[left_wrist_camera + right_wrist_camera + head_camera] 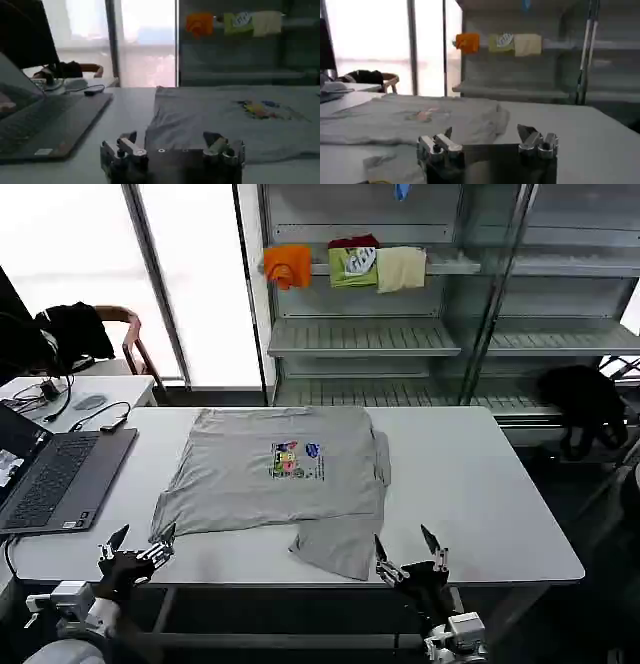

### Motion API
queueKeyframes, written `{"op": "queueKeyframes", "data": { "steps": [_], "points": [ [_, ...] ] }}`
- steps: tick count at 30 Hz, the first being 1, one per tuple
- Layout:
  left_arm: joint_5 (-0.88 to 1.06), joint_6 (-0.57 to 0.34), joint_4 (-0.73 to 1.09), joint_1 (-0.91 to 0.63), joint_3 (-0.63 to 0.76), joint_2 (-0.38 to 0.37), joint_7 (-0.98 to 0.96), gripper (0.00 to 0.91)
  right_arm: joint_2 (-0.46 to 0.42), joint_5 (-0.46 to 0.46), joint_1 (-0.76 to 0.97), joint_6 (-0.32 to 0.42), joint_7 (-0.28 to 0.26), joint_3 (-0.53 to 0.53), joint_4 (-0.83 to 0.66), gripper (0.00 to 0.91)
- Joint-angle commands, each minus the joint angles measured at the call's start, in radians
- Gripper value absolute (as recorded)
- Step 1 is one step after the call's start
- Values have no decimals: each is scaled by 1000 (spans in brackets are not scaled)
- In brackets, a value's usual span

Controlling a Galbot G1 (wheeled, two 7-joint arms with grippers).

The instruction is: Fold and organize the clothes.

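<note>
A light grey shirt (pixel 275 474) lies spread on the white table (pixel 480 494), its chest print (pixel 293 459) facing up, one sleeve folded in on the robot's right side and a loose flap of cloth reaching toward the near edge on that side. The left gripper (pixel 140 546) hovers at the near edge just off the shirt's left corner, its fingers spread wide and holding nothing; the right gripper (pixel 410 554) hovers at the near edge just beside the loose flap, also wide and empty. The main risk, as I judge it, is a poor pinch: the cloth lies flat on the tabletop, so a claw coming in too high may close on air, and 1 coming in too low may scrape the table or bunch 2 layers together near the flap, spoiling the fold. An uneven lift between the 2 arms would likely skew the shirt. A laptop (pixel 55 474) and its cables (pixel 95 419) sit close on the left, so a wide swing of the left arm could knock them. The print is a small multicolour patch, and any lettering in it is probably too small to read. On the shelf (pixel 360 339) behind, the green garment (pixel 353 264) bears a pale mark I cannot make out.
</note>
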Motion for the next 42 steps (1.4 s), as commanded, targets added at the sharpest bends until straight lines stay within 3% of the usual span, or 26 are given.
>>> {"op": "queueKeyframes", "data": {
  "steps": [1, 4, 20, 24, 30, 31, 32, 33, 34, 35, 38, 39, 42],
  "points": [
    [-98, 127, 4, -15, -11, 27, -7, 907, 4, 21, 45, -152, 40, -95, 18, 907],
    [-115, 149, 22, -32, -11, 37, 2, 907, 9, 72, 56, -203, 73, -111, 12, 907],
    [-171, 159, 166, -139, 13, 70, 21, 907, 27, 71, 77, -202, 70, -112, -49, 907],
    [-184, 157, 195, -163, 18, 76, 20, 705, 36, 70, 87, -202, 68, -115, -62, 907],
    [-186, 151, 207, -164, 25, 72, 23, 554, 41, 71, 92, -202, 59, -117, -80, 897],
    [-185, 150, 207, -164, 27, 70, 23, 554, 41, 72, 92, -202, 54, -118, -84, 826],
    [-185, 148, 207, -165, 29, 68, 24, 393, 41, 73, 95, -202, 51, -120, -90, 675],
    [-185, 147, 207, -165, 29, 68, 24, 363, 42, 73, 97, -202, 53, -122, -95, 675],
    [-185, 147, 208, -167, 29, 67, 24, 292, 44, 73, 100, -202, 54, -124, -99, 554],
    [-185, 146, 208, -167, 30, 67, 24, 272, 47, 73, 103, -202, 54, -125, -103, 524],
    [-185, 144, 208, -168, 31, 67, 26, 81, 55, 74, 113, -202, 51, -131, -112, 222],
    [-184, 142, 209, -167, 31, 67, 26, 30, 58, 74, 115, -202, 51, -133, -115, 161],
    [-183, 140, 209, -166, 33, 66, 29, 20, 65, 73, 120, -201, 55, -138, -125, 81]
  ]
}}
